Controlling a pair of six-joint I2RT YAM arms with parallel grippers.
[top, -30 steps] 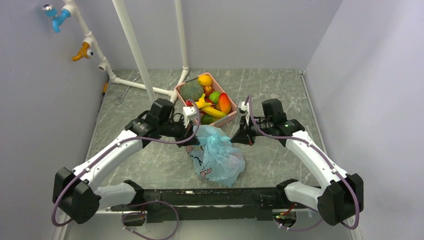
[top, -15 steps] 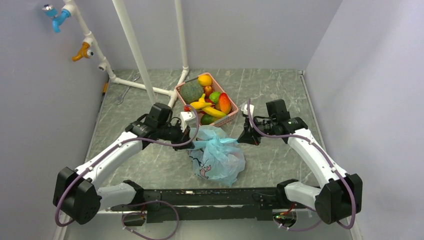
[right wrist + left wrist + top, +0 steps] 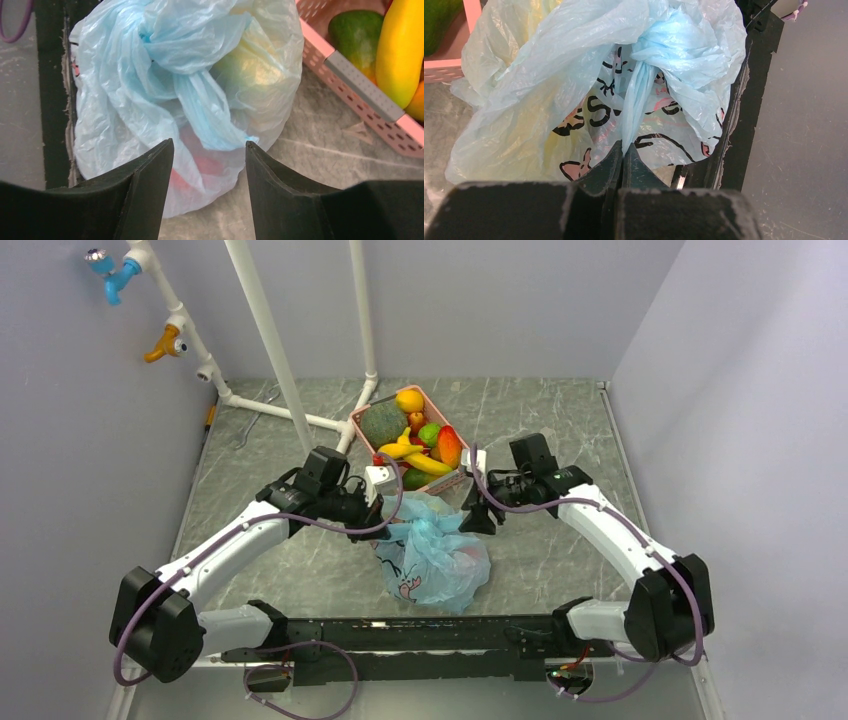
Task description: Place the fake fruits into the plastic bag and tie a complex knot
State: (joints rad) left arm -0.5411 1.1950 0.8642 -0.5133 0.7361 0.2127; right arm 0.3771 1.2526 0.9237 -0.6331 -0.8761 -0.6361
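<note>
Left hand – pinched on the plastic bag handle (twisted).

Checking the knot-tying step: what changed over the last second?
The right gripper opened, apparently letting go of the handle tail, and shifted slightly left toward the plastic bag. The left gripper stays shut on its handle strand. The bag and the pink basket are roughly where they were.

Grey marbled tabletop, pale walls, 2 white poles, possibly PVC.
</note>
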